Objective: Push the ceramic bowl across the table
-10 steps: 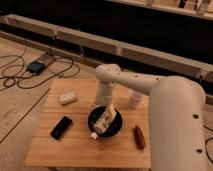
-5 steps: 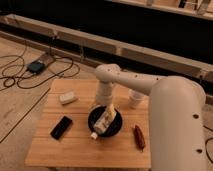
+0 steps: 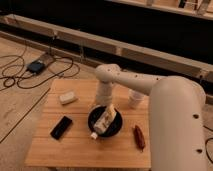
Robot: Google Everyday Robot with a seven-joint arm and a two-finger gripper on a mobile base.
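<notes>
The glossy black ceramic bowl point(image 3: 115, 129) sits near the middle of the light wooden table point(image 3: 75, 145), a little toward the front. My white arm reaches from the right and bends down over it. My gripper point(image 3: 104, 122) hangs over the bowl's inside, pointing down and to the front left, with its tip near the bowl's front-left rim. It hides part of the bowl's inside.
A black phone-like slab point(image 3: 61, 127) lies at the front left. A small white block point(image 3: 67, 97) lies at the back left. A white cup point(image 3: 135, 98) stands at the back right. A dark red object point(image 3: 139, 137) lies at the front right. Cables lie on the floor at left.
</notes>
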